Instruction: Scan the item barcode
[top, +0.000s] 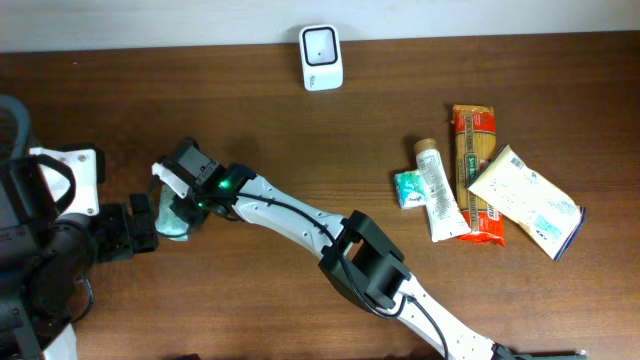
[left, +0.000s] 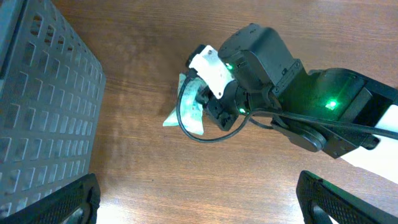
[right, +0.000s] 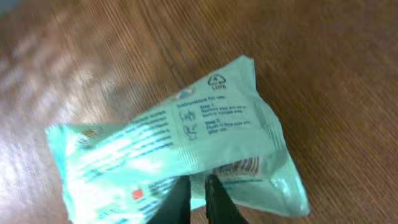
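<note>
Currently the right gripper (right: 198, 198) is nearly shut above a mint-green, glossy plastic packet (right: 186, 143). Its two dark fingertips are nearly together over the packet's lower edge.

Packet: soft pillow shape, crimped ends, crinkled film catching the light. Printed with small text, pictograms, a recycling triangle and a red mark. A striped patch near the fingertips may be the barcode; too blurred to say.

Position: left part of the brown wood-grain table (top: 300, 140), well apart from the white rounded scanner with a dark window (top: 321, 57) at the far edge.

Left gripper (top: 138, 225): jaws spread wide, nothing between them, high above the table.

Container: a grey plastic basket with a square-holed wall (left: 43, 106) fills the left of the left wrist view. Only its outer wall shows; contents cannot be told.

Loose goods, right side of the table, lying flat:
- small green packet (top: 408, 188), touching the tube
- white squeeze tube with a tan cap (top: 438, 195), smooth, lying against the pasta pack
- long orange pasta pack (top: 474, 150), narrow
- cream flat pouch with pale blue print (top: 525, 200), overlapping the pasta pack's right side
</note>
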